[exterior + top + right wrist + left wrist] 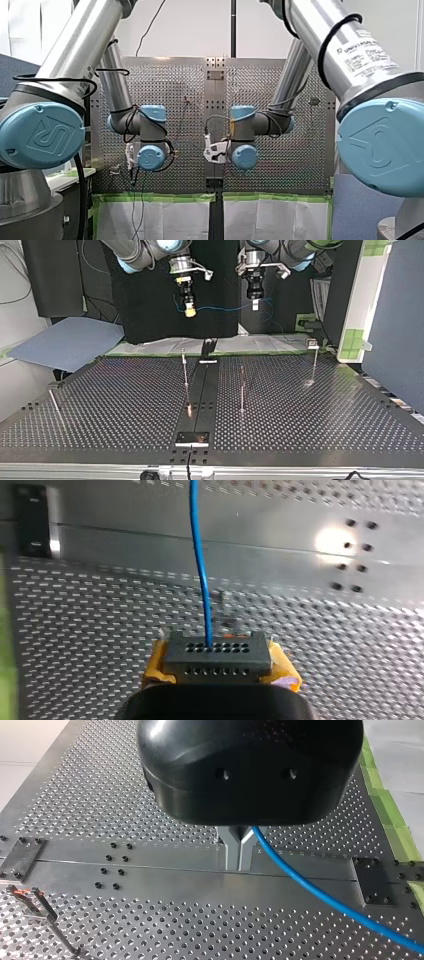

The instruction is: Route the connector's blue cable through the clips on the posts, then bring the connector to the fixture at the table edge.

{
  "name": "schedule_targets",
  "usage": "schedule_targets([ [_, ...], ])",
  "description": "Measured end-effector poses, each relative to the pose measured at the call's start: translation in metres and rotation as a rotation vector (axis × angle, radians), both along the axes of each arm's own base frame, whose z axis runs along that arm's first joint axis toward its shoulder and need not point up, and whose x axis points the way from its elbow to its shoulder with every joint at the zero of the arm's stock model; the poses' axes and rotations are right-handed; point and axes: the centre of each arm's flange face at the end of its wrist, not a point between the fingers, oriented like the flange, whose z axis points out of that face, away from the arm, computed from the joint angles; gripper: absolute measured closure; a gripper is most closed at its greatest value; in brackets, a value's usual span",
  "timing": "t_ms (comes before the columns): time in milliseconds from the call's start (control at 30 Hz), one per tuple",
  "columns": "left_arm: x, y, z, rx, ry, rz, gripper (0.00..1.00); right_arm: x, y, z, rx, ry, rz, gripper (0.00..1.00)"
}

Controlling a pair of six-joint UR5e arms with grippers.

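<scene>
Right jaws gripping dark holed connector (215,659), left jaws pinching blue cable (200,570)

The cable (220,308) is running from the connector (216,656) in my right pincer (189,313) to my left pincer (255,305), behind the posts (185,371) on the counter (115,405) in the top view.

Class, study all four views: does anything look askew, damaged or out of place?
Nothing stands out. My right gripper holds the connector level between its yellow pads, my left gripper pinches the blue cable, which sags smoothly between them, and the posts stand upright on the table.
</scene>
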Motion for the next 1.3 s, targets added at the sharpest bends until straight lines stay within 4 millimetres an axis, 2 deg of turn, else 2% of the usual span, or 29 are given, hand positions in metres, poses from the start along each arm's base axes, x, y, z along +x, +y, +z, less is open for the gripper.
schedule_targets([
  [300, 0.000, 0.000, 0.000, 0.000, 0.000, 0.000, 1.00, -0.006, 0.009, -0.037, 0.052, 0.057, 0.003, 1.00],
  [600, 0.000, -0.001, 0.001, 0.002, -0.002, -0.001, 1.00, -0.008, 0.010, -0.041, 0.058, 0.062, 0.003, 1.00],
  [733, -0.004, -0.006, 0.009, 0.020, -0.004, -0.015, 1.00, -0.015, 0.008, -0.037, 0.068, 0.067, -0.019, 1.00],
  [900, -0.007, -0.008, 0.020, 0.033, -0.001, -0.022, 1.00, -0.019, 0.006, -0.021, 0.072, 0.070, -0.029, 1.00],
  [1133, -0.011, -0.005, 0.020, 0.059, 0.038, -0.024, 1.00, -0.020, 0.007, 0.001, 0.075, 0.073, -0.030, 1.00],
  [1300, -0.014, -0.003, 0.017, 0.078, 0.068, -0.024, 1.00, -0.023, 0.009, 0.003, 0.097, 0.097, -0.031, 1.00],
])
